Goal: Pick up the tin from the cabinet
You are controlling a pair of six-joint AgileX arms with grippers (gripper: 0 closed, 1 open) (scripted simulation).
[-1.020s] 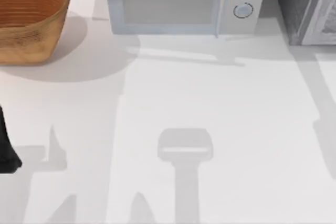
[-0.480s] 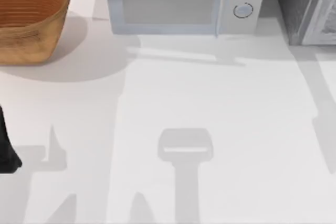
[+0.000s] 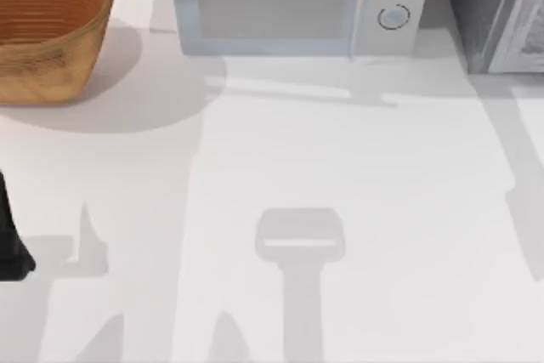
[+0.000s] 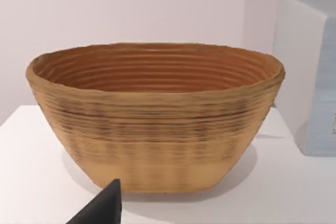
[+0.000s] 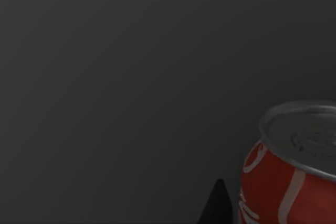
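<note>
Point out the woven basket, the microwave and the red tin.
Brown woven wicker basket (image 4: 157, 129): left wrist view, on its outer wall.
Pale grey box-shaped microwave (image 3: 272, 2): top view, on its door window.
Red metal tin with silver lid (image 5: 273, 192): right wrist view, on its red side.

Tabletop (image 3: 357, 176) smooth, matt white, plain finish. Basket (image 3: 47, 27) looks woven or coiled, ribbed in rings inside and out, matt tan-brown fibre, rough texture; ridges clearest in left wrist view (image 4: 157, 119). Microwave (image 3: 297, 2) has a smooth pale grey casing, plastic or painted metal, cannot tell which; door panel slightly glossy, two round knobs smooth. Cabinet (image 3: 497, 10) grey, faintly speckled, matt. Tin (image 5: 291, 169) is metal: brushed silver lid and rim with dull sheen, red printed body with white lettering, smooth, semi-gloss. Cabinet interior behind it flat dark grey, matt. Left claw (image 3: 10, 240) matt black, smooth, plastic-like.
</note>
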